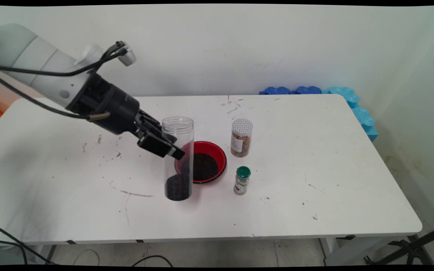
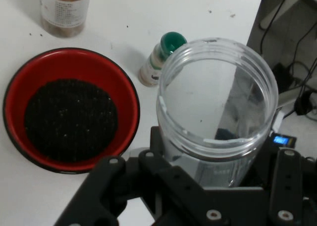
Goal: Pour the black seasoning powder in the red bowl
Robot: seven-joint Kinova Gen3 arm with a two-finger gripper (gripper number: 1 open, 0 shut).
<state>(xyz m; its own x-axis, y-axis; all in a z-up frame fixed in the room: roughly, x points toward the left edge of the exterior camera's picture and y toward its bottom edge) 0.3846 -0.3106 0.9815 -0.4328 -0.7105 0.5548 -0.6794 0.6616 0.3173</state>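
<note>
Your gripper [image 1: 164,145] clamps the clear jar [image 1: 178,158], jaws closed on it.
Jar upright, just beside the red bowl [image 1: 220,152].

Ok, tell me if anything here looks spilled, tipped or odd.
Nothing spilled or tipped. The gripper holds the clear jar upright beside the red bowl; the dark grains stay inside both. The table only shows scuffs.

You're looking at a robot test lab — a scuffed white table [image 1: 315,180] against a bare wall [image 1: 239,45]; blue foam mats [image 1: 352,101] stacked behind; loose cables [image 1: 6,241] on the floor.
</note>
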